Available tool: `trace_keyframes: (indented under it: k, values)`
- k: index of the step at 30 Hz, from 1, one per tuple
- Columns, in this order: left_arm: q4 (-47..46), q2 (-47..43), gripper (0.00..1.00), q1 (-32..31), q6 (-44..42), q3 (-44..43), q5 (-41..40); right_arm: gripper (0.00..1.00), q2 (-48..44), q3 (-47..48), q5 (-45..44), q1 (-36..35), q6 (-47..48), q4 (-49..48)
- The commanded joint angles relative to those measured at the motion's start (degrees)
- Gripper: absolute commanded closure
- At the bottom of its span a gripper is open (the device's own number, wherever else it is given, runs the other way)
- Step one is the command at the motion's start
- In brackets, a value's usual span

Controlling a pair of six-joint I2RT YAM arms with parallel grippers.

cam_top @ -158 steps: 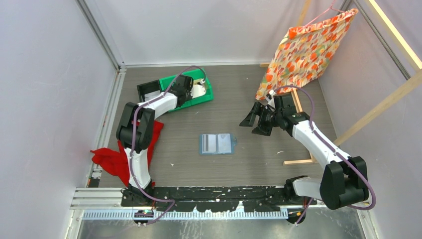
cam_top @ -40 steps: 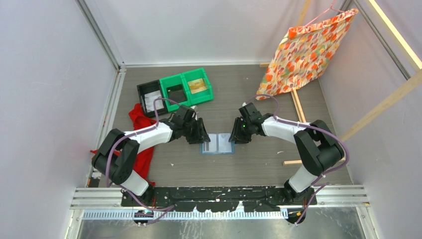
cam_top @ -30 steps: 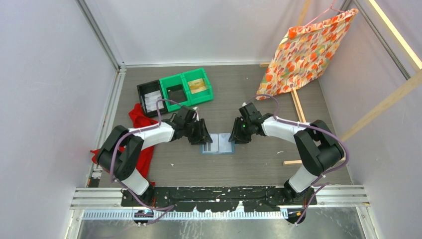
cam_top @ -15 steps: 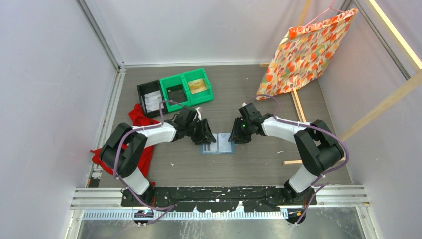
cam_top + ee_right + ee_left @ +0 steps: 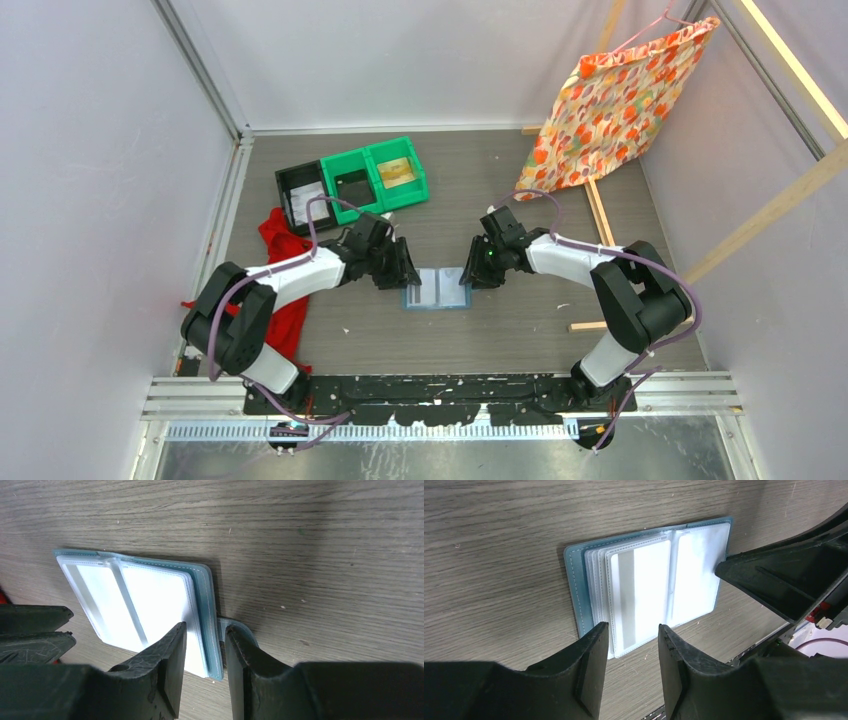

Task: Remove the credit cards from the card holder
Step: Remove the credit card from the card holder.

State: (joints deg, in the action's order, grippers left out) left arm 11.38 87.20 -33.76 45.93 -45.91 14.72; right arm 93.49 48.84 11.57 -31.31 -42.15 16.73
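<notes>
The light-blue card holder (image 5: 437,288) lies open and flat on the table. Its clear sleeves show pale grey cards (image 5: 639,595) inside; they also show in the right wrist view (image 5: 150,600). My left gripper (image 5: 396,270) is open and empty, its fingertips (image 5: 599,630) just over the holder's left edge (image 5: 574,590). My right gripper (image 5: 470,272) is at the holder's right side. Its jaws stand narrowly apart, astride the blue edge (image 5: 202,600), with one fingertip (image 5: 235,632) by the holder's tab. I see no card between either pair of jaws.
Two green bins (image 5: 376,177) and a black tray (image 5: 300,190) stand at the back left; one bin holds a gold item (image 5: 397,173). A red cloth (image 5: 280,235) lies left. Patterned fabric (image 5: 610,100) hangs on a wooden frame (image 5: 600,215) at the right.
My left gripper came from the bins to the holder's left side, reached over it, then drew back slightly left. My right gripper settled on the right edge and has stayed still.
</notes>
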Motion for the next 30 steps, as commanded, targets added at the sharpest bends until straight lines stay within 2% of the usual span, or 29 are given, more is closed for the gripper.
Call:
trace_keyframes:
  k: [1, 14, 21, 30]
  values:
    - [-0.6, 1.1, 0.57, -0.3, -0.7, 0.0, -0.1, 0.60, 0.9, -0.9, -1.6, 0.1, 0.9, -1.1]
    - [-4.4, 4.4, 0.58, -0.7, 0.0, 0.0, 4.3, 0.60, 0.4, -1.0, -1.8, 0.1, 1.0, -0.8]
    - [-10.8, 2.2, 0.59, -0.8, 2.1, 1.7, 9.2, 0.60, 0.2, -1.2, -2.0, 0.3, 1.0, -0.5]
    - [-11.1, 1.2, 0.60, -2.5, 2.9, -0.6, 11.8, 0.60, 0.1, -1.3, -2.0, 0.3, 0.8, -0.6]
